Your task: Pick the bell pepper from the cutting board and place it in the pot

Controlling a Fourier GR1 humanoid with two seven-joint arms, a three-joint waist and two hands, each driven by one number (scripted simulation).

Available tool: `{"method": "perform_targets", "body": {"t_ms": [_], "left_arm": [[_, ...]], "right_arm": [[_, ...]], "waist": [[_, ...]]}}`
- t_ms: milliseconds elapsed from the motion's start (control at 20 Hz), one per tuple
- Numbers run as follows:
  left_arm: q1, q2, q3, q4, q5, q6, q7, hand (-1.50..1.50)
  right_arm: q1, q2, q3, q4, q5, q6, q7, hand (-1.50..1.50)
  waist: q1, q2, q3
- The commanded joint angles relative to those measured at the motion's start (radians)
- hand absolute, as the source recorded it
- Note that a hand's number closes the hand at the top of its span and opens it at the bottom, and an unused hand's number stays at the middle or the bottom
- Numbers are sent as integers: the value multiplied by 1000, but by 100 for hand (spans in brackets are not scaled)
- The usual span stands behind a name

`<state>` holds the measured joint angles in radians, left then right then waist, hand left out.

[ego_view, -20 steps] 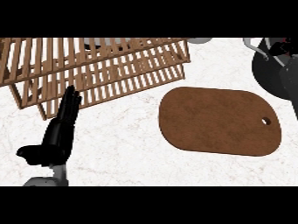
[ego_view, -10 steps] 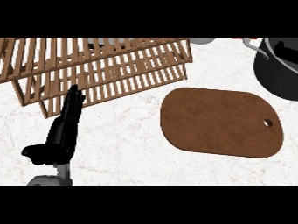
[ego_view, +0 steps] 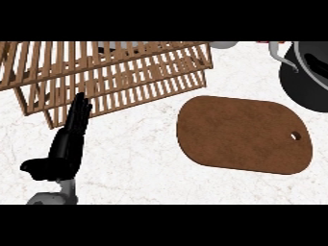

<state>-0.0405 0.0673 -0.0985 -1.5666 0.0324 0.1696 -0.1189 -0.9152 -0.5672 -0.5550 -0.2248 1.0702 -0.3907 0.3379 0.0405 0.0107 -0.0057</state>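
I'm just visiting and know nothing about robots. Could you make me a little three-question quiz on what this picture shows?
1. True or false: a bell pepper lies on the cutting board.
2. Which hand is in view: A) left, B) right?
3. Fill in: the pot sits at the picture's upper ____ corner.

Key:
1. False; the board is bare and no pepper shows.
2. A; the left hand, fingers straight, rests beside the wooden rack.
3. Right.

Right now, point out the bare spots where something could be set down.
Bare: the cutting board, the counter between the board and the left robot hand, and the strip below the board. Crowded: the wooden rack up left, the pot up right.
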Motion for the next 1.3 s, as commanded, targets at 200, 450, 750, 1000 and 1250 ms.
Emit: {"method": "perform_targets", "body": {"t_ms": [200, 450, 750, 1000, 1250], "left_arm": [[0, -10, -2, -8, 0, 6, 5, 0], [25, -5, -1, -14, 7, -4, 16, 0], [50, -13, 5, 11, -7, -5, -53, 0], [34, 14, 31, -15, 3, -17, -9, 0], [37, -7, 6, -13, 2, -26, -6, 0]], "right_arm": [[15, 60, -219, -159, -271, -214, -337, -150], [53, 19, -362, -186, -459, -157, -483, -150], [138, -57, -418, -140, -567, -121, -617, -150], [216, -77, -447, -143, -656, -85, -756, -150], [233, -151, -475, -71, -716, -26, -832, -150]], "waist": [[-15, 3, 13], [-19, 0, 10], [-18, 0, 8], [-24, -3, 8], [-12, 1, 9]]}}
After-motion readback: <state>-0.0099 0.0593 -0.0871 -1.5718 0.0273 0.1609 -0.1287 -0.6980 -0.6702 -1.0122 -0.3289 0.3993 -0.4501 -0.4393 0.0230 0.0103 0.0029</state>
